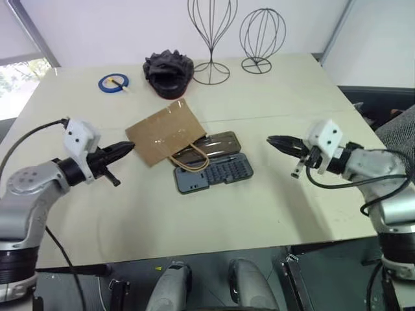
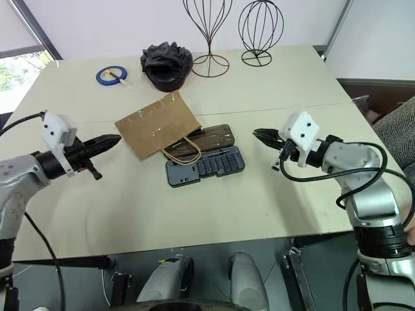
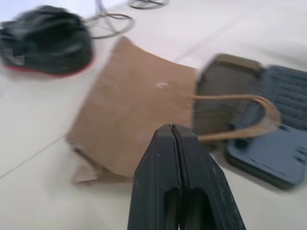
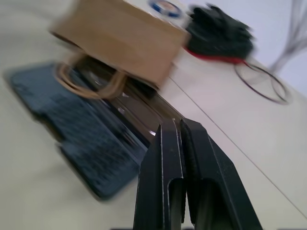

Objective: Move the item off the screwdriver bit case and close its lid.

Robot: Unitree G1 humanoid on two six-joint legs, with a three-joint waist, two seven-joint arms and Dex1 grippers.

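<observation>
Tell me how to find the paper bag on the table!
Look at the middle of the big cream table, where an open flat dark grey plastic bit case lies. The flat brown kraft paper bag lies tilted over the case's smoky brown lid. It alone is paper, with tan looped cord handles.

— What is being seen at the table's middle?
— A flat brown paper bag (image 1: 166, 131) is lying partly over the smoky lid (image 1: 217, 144), its cord handles (image 1: 189, 160) draped onto the grey bit case (image 1: 214, 173), which is being left open just nearer.
</observation>
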